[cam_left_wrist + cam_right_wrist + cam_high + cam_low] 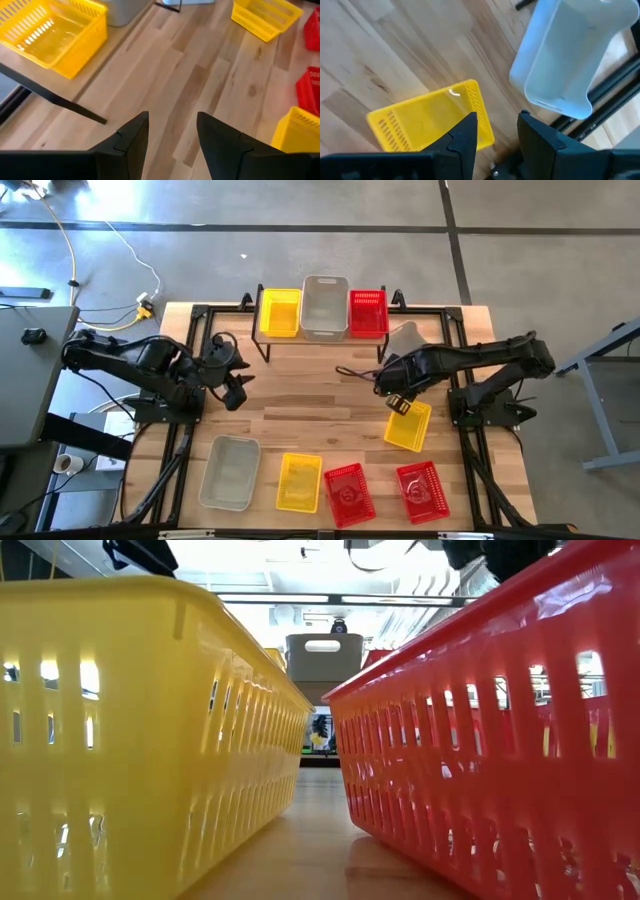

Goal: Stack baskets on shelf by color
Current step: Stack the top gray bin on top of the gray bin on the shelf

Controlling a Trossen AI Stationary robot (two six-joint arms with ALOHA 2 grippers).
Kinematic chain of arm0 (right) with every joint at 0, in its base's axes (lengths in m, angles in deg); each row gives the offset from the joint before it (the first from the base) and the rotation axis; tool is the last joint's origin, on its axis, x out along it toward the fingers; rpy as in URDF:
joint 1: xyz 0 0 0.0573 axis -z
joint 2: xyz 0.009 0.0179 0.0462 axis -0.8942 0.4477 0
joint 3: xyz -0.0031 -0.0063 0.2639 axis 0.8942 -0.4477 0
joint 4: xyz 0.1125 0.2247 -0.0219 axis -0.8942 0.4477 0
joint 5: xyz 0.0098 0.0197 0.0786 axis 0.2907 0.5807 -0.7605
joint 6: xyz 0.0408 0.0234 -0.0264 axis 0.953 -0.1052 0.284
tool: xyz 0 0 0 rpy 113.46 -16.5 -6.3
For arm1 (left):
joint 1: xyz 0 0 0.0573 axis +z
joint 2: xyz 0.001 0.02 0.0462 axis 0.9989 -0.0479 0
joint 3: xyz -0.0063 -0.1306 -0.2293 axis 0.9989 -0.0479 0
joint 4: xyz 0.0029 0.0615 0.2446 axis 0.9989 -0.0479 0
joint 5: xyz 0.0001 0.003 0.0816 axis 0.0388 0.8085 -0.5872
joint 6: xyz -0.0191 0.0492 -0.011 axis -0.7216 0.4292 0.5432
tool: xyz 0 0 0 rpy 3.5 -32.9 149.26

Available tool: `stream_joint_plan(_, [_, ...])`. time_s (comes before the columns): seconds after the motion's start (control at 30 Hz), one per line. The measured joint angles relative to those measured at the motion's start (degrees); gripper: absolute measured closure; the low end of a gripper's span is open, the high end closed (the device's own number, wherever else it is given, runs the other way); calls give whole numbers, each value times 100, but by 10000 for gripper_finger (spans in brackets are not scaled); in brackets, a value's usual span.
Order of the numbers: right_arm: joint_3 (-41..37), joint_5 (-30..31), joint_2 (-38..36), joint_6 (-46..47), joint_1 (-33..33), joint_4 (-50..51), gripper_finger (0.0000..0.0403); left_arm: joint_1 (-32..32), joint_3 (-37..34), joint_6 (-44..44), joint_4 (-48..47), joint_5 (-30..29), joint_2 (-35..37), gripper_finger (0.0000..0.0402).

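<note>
Trouble is likeliest at the yellow basket (408, 426) lying on the table just beneath the right tool (398, 402), whose fingers stand spread and empty: closing on its thin rim could tip or skid it. Shelf (324, 337) at the far edge already carries yellow, grey and red baskets. Left tool (237, 391) waits spread over bare table (300, 415), holding nothing.

floor (540, 240): grey concrete, dark seams | yellow cable (75, 250) on it | ceiling lights (300, 580) bright
</note>
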Motion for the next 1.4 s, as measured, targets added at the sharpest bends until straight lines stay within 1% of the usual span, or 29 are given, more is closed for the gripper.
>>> stream_joint_plan(0.13, [-702, -18, -416, 188, 2, -95, 277, -165, -101, -12, 4, -7, 2, 245])
stream_joint_plan(0.3, [-1530, -237, -1198, 313, 58, -524, 277, -200, -110, -137, 51, -125, 0, 245])
stream_joint_plan(0.43, [-1947, -365, -1732, 409, 184, -731, 277, -197, -110, -152, 108, -268, 2, 245])
stream_joint_plan(0.53, [-2188, -466, -2045, 240, 308, -957, 277, -197, -110, -146, 107, -311, 2, 245])
stream_joint_plan(0.7, [-2478, -628, -2329, -428, 613, -1120, 277, -197, -110, -181, 105, -306, 1, 245])
stream_joint_plan(0.83, [-2594, -786, -2348, -1122, 861, -1175, 277, -197, -110, -293, 103, -306, 1, 245])
stream_joint_plan(0.97, [-2626, -778, -2335, -2059, 1031, -1204, 277, -197, -110, -317, 103, -306, 2, 245])
stream_joint_plan(1.13, [-2626, -718, -2335, -3156, 1230, -1206, 275, -197, -110, -591, 102, -306, 2, 245])
stream_joint_plan(1.4, [-2626, -648, -2335, -4224, 1526, -1432, 256, -197, -110, -758, 99, -306, 0, 245])
